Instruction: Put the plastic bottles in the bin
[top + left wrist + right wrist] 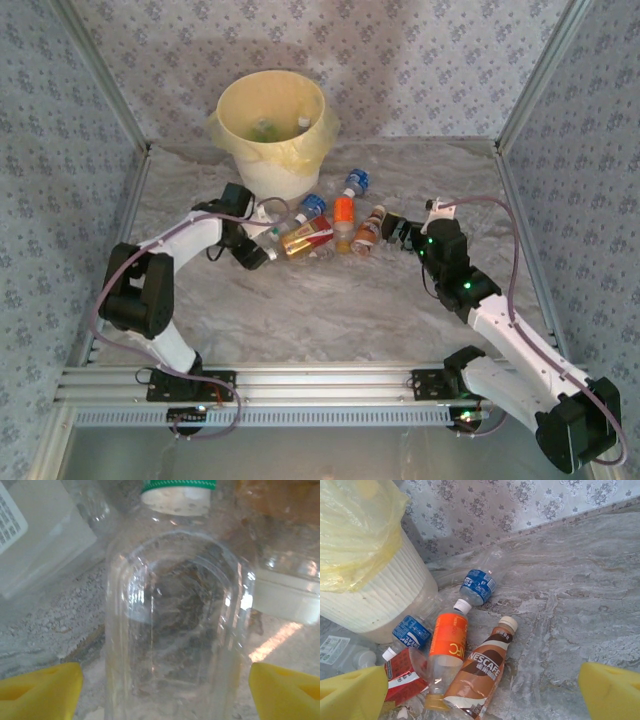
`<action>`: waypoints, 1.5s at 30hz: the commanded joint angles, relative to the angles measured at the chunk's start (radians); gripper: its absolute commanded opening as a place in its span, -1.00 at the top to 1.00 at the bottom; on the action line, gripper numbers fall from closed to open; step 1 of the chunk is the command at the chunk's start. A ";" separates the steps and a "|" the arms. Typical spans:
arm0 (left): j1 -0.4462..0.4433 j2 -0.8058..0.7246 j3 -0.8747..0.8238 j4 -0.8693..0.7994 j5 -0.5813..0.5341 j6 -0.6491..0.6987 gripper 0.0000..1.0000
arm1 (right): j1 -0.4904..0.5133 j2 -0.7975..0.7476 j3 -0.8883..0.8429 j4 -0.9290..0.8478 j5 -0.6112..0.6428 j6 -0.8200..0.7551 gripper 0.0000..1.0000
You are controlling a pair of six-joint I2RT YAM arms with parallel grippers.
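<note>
1. Left gripper (pixel 262 252), seen from above, lies low at the left end of a cluster of plastic bottles (pixel 335 222), just near of the bin (pixel 285 170). How wide its jaws stand is hard to tell from here.
2. Much higher up, the right gripper (pixel 392 228) is held at the right end of that cluster, beside a brown coffee bottle (pixel 368 232). The bottles lie on their sides on the marbled table (pixel 300 320), between the two grippers and near-right of the bin. An orange bottle (pixel 344 215) lies in the middle, a gold and red one (pixel 305 238) to its left, and two blue-labelled ones on the far side. A white cap (pixel 303 123) shows inside the lined bin.
3. On the left wrist camera, the left gripper (pixel 165 690) is spread around a clear bottle (pixel 180 630) that lies between its yellow fingertips (pixel 40 690). The left pad stands apart from the bottle. The right pad is at the bottle's edge, and I cannot tell whether it touches. The bottle's white cap with a green band (pixel 175 497) points away from the camera.
4. On the right wrist camera, the right gripper (pixel 480 695) is spread wide and pinches nothing, with its yellow fingertips (pixel 352 695) at the two lower corners. Beyond them, the orange bottle (pixel 447 645) and the coffee bottle (pixel 480 675) lie side by side and touching. A blue-labelled bottle (pixel 477 586) is just past them, another (pixel 411 632) rests against the bin's ribbed wall (pixel 380 600), and a red-labelled bottle (pixel 402 677) is by the left pad. The yellow bag (pixel 355 525) drapes over the bin's rim.
</note>
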State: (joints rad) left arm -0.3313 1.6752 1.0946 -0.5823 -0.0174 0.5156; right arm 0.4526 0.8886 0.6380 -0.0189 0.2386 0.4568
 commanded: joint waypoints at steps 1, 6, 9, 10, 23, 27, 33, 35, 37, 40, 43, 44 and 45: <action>-0.003 0.053 -0.018 0.062 -0.022 0.013 -0.66 | -0.009 -0.013 -0.009 0.010 -0.012 0.008 -1.00; -0.015 0.099 -0.026 0.091 -0.051 0.008 -0.50 | -0.012 -0.020 -0.006 -0.007 -0.016 0.010 -1.00; -0.021 0.095 -0.032 0.104 -0.066 -0.005 -0.41 | -0.011 -0.025 -0.005 -0.011 -0.015 0.015 -1.00; -0.025 0.089 -0.032 0.099 -0.072 -0.009 -0.39 | -0.012 -0.026 -0.006 -0.011 -0.016 0.017 -1.00; -0.046 -0.069 -0.046 0.047 -0.090 -0.079 0.16 | -0.019 -0.028 0.042 -0.052 -0.026 -0.016 -1.00; -0.052 -0.122 -0.039 0.048 -0.064 -0.104 0.19 | -0.020 -0.039 0.035 -0.053 -0.030 -0.004 -1.00; -0.097 -0.223 -0.049 0.080 0.003 -0.154 0.22 | -0.020 -0.049 0.023 -0.047 -0.019 0.002 -1.00; -0.112 -0.261 -0.059 0.105 0.023 -0.166 0.22 | -0.020 -0.049 0.025 -0.041 -0.019 0.000 -1.00; -0.128 -0.293 -0.059 0.125 0.045 -0.173 0.22 | -0.022 -0.049 0.028 -0.035 -0.019 0.001 -1.00; -0.153 -0.312 -0.036 0.139 0.071 -0.180 0.22 | -0.022 -0.049 0.025 -0.025 -0.024 0.003 -1.00; -0.183 -0.303 0.003 0.148 0.089 -0.181 0.22 | -0.023 -0.050 0.019 -0.015 -0.033 0.002 -1.00; -0.191 -0.298 0.015 0.152 0.098 -0.181 0.22 | -0.023 -0.052 0.015 -0.013 -0.034 0.000 -1.00; -0.199 -0.293 0.028 0.159 0.110 -0.182 0.22 | -0.023 -0.055 0.011 -0.014 -0.037 0.000 -1.00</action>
State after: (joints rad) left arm -0.5095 1.3815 1.0660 -0.4656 0.0353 0.3496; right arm 0.4358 0.8532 0.6445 -0.0528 0.2123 0.4561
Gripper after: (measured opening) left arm 0.573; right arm 0.999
